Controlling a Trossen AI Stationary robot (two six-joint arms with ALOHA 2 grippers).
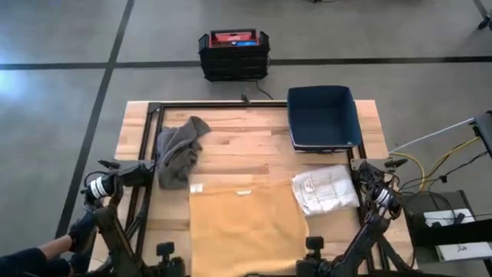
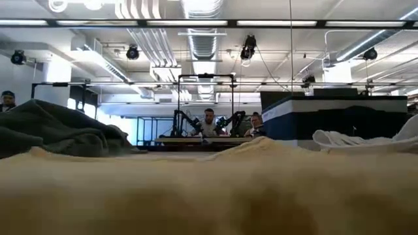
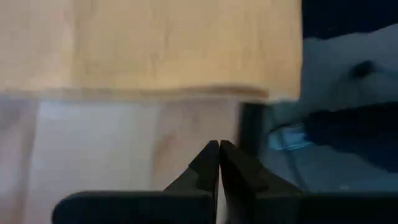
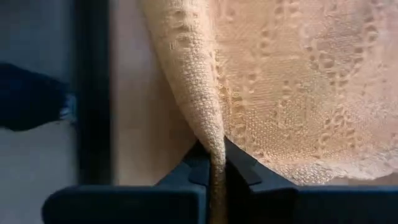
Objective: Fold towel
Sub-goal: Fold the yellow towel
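A tan towel (image 1: 246, 223) lies spread flat on the near middle of the wooden table (image 1: 246, 138), and it fills the foreground of the low view (image 2: 209, 189). My right gripper (image 4: 211, 163) is at the towel's near right corner (image 1: 311, 248) and is shut on the cloth. My left gripper (image 3: 219, 149) is at the table's near left (image 1: 164, 251). It is shut with nothing between its fingers. The towel's edge (image 3: 155, 93) lies a little ahead of its fingertips, with bare wood between. My right gripper pinches a raised fold of the tan towel (image 4: 208, 134) between its two fingers, at the towel's right edge near the near corner. The cloth rises into a ridge running away from the fingers. The rest of the towel (image 4: 298, 81) lies on the table.
A crumpled grey towel (image 1: 181, 150) lies at the left. A folded white towel (image 1: 323, 191) lies at the right, beside the tan one. A dark blue bin (image 1: 323, 117) stands at the far right. A black crate (image 1: 234, 54) sits on the floor beyond the table.
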